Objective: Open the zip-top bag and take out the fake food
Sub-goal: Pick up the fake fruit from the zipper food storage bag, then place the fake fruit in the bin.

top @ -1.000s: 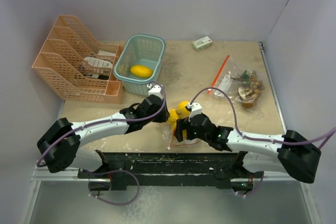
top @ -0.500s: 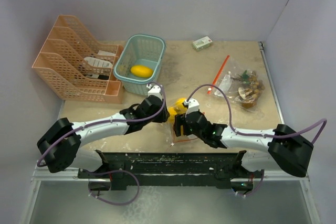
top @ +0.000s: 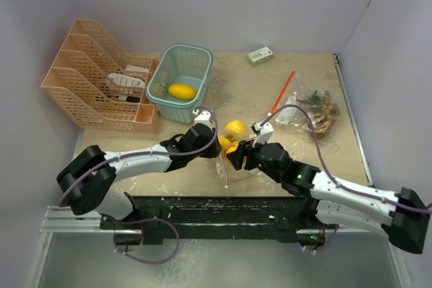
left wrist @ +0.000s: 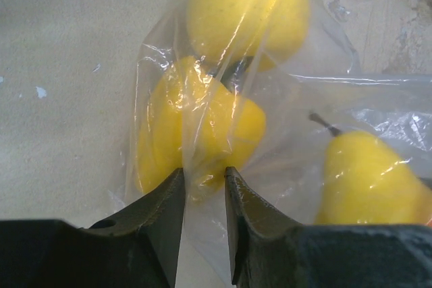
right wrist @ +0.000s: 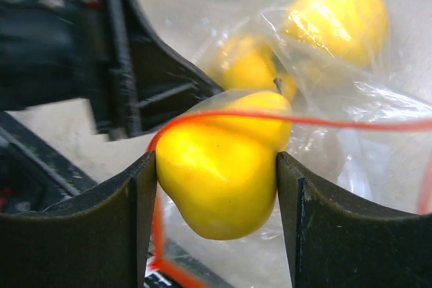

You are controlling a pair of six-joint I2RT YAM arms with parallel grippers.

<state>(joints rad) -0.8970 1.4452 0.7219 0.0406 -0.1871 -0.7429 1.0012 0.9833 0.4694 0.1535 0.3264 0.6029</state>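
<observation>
The pear [right wrist: 219,160] sits in the mouth of the bag [left wrist: 317,106], held above the table [top: 250,92] near its front edge, with the red zip strip [right wrist: 351,123] arched over it. In the right wrist view its long axis runs from seven to one o'clock, stem toward one and into the bag, fat end out. The right gripper [right wrist: 217,190] has a finger on each flank, holding it across the belly, I'd guess to draw it out fat end first. The left gripper [left wrist: 204,180] stands narrow, the bag's film loose between its fingers, likely ready to anchor it against that pull. Two more yellow fruits [left wrist: 246,5] lie deeper inside. From above, a basket [top: 187,47] holding a lone fruit [top: 181,91] sits at eleven o'clock, and a second bag [top: 314,109] at two.
</observation>
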